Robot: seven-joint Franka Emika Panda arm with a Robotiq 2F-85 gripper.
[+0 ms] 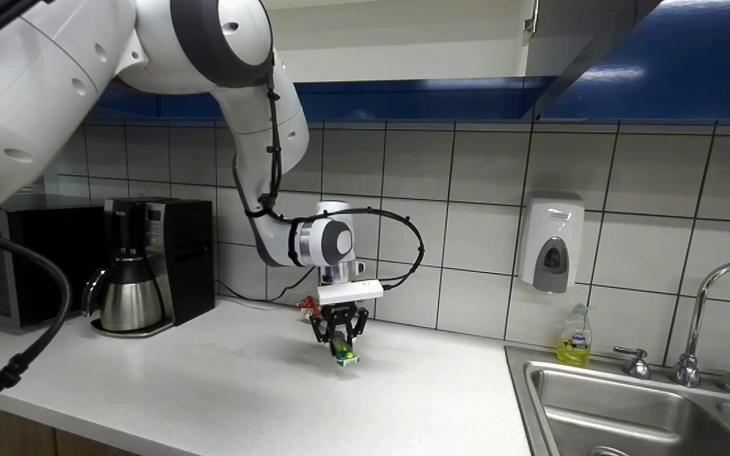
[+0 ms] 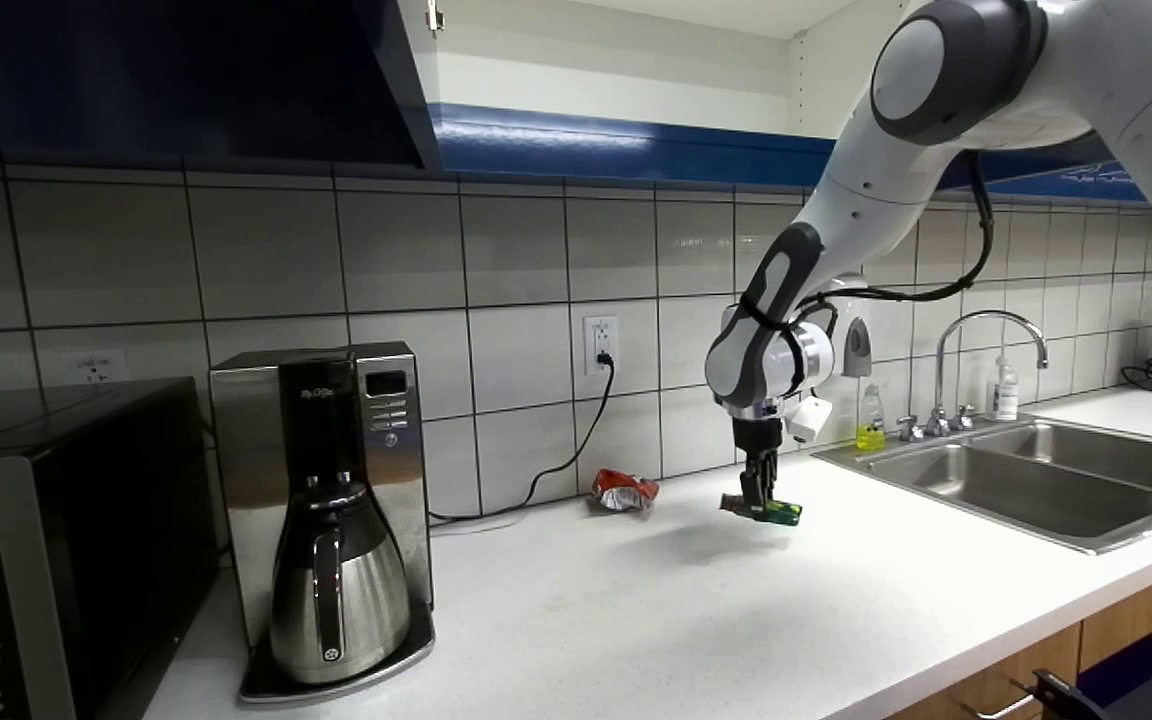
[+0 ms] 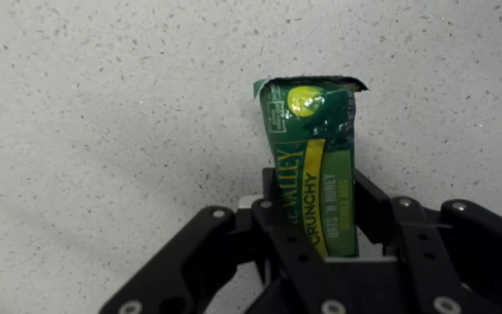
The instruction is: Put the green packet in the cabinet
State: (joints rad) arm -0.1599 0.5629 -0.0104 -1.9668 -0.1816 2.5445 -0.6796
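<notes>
The green packet [image 3: 314, 126] lies between both fingers of my gripper [image 3: 316, 192] in the wrist view, and the fingers press on its long sides. In both exterior views the gripper [image 1: 340, 339] [image 2: 758, 500] points down and holds the green packet [image 1: 343, 350] [image 2: 782, 513] a little above the white counter. The packet's near end is partly hidden by the gripper. The wall-hung cabinet [image 1: 416, 100] [image 2: 626, 142] is high above the gripper in both exterior views. Its blue door stands open, and white interior shows behind the blue lower edge.
A small red packet [image 2: 624, 490] lies by the tiled wall. A coffee maker [image 1: 181, 259] [image 2: 331, 520] and a microwave [image 2: 86, 560] stand at one end of the counter. A sink [image 1: 618, 405] [image 2: 1026, 480] with a faucet and a soap bottle [image 1: 574, 339] is at the other end.
</notes>
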